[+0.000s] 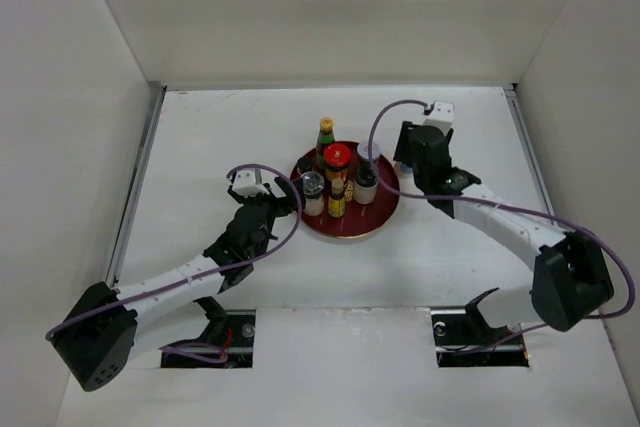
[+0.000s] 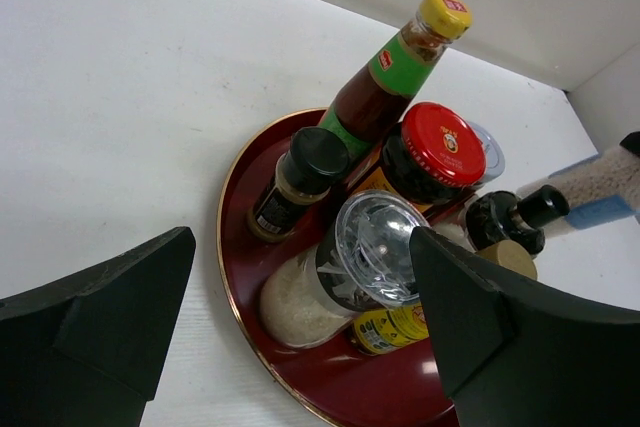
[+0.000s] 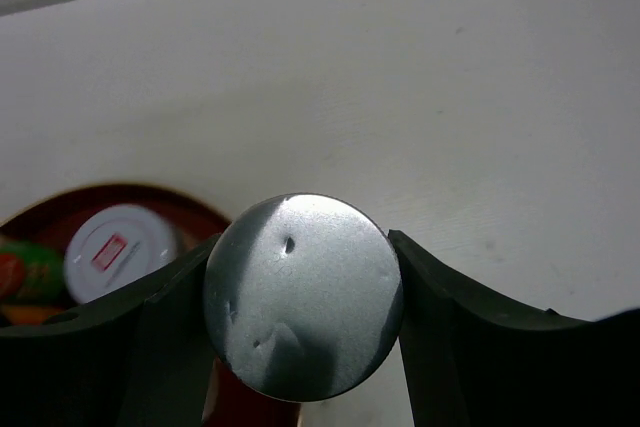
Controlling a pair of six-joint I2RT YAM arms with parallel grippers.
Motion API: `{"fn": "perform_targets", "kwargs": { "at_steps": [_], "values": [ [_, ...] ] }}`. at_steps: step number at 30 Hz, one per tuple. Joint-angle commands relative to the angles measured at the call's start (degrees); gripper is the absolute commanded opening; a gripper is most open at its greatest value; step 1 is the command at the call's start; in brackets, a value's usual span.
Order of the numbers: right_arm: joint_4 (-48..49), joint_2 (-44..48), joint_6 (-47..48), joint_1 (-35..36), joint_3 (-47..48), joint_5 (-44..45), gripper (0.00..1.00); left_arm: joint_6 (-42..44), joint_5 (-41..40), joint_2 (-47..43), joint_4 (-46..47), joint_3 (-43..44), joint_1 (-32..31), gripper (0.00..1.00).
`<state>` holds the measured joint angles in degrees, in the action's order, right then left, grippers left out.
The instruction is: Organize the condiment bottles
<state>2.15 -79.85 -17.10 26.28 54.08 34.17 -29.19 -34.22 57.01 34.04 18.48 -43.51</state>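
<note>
Bottles (image 1: pixel 335 182) stand crowded on the tray (image 1: pixel 345 238), all but one. A silver-capped bottle (image 3: pixel 300 297) hangs in the air just right of the tray, its round cap pinched between the right gripper's (image 3: pixel 302 247) fingers, one on each side. That smooth cap could slip or twist out, and setting the bottle in might topple its tightly packed neighbours. The left gripper (image 1: pixel 288 202) hangs just left of the tray, fingers spread and holding nothing, close to the clear-topped shaker (image 2: pixel 375 247); a nudge could tip it.
</note>
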Motion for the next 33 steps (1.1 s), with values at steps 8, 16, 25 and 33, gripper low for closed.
{"fn": "perform_targets", "kwargs": {
  "at_steps": [8, 16, 25, 33],
  "values": [
    [-0.39, 11.55, -3.02, 14.0, -6.71, 10.47, 0.47, -0.34, -0.06, -4.54, 0.85, -0.46, 0.4, 0.9],
    [-1.81, 16.22, -9.0, 26.48, -9.08, 12.23, 0.46, -0.08, -0.59, -4.72, 0.76, -0.64, 1.1, 0.9],
    [10.14, 7.18, -8.21, 31.32, -9.7, 11.18, 0.47, -0.34, -0.59, -2.87, 1.29, -0.81, 2.77, 0.92],
    [12.09, -1.35, -7.77, 32.56, -9.0, 12.67, 0.59, -1.39, -2.52, -2.61, 0.41, -0.99, 4.44, 1.0]
  ]
}}
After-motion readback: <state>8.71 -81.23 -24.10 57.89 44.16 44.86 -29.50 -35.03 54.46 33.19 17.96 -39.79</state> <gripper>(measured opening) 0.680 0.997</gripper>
